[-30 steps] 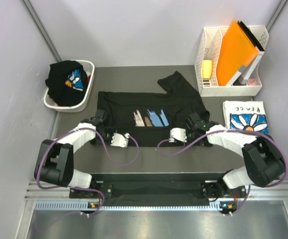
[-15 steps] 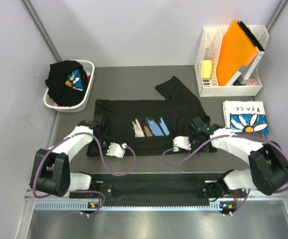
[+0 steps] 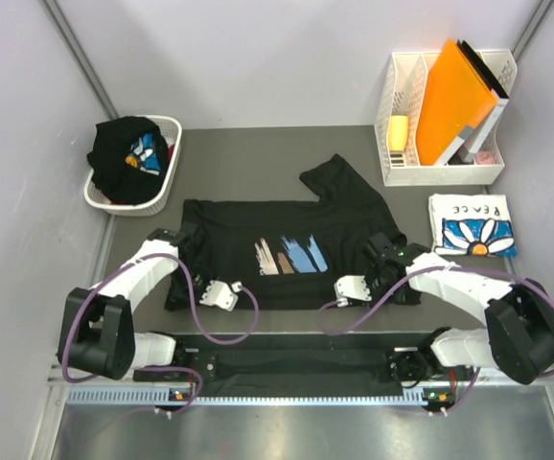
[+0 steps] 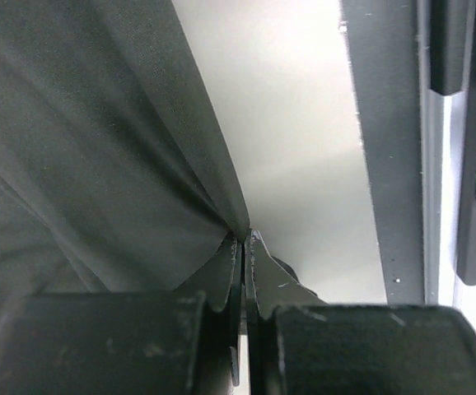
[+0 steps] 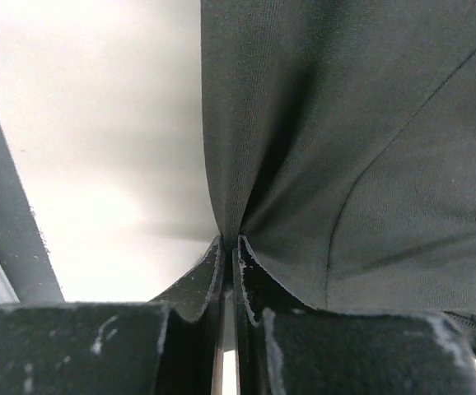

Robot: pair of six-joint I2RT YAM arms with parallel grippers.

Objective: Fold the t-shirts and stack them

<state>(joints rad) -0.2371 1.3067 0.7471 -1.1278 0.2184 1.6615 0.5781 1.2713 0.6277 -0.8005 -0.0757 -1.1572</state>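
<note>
Black tee (image 3: 287, 251), left gripper (image 4: 245, 239) pinching its edge, right gripper (image 5: 228, 241) likewise, arms (image 3: 138, 270) seemingly bowed outward.

A black tee (image 3: 229, 230) lies spread across the middle of the grey tabletop (image 3: 248, 158). A white basket (image 3: 168, 174) stands at the far left corner and a white rack (image 3: 440, 174) at the far right. A folded white tee (image 3: 473, 225) lies by the right edge.

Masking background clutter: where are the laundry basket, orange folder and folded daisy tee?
laundry basket (image 3: 170, 174): top view, right wall.
orange folder (image 3: 454, 91): top view, cover's middle.
folded daisy tee (image 3: 469, 233): top view, flower print.
</note>
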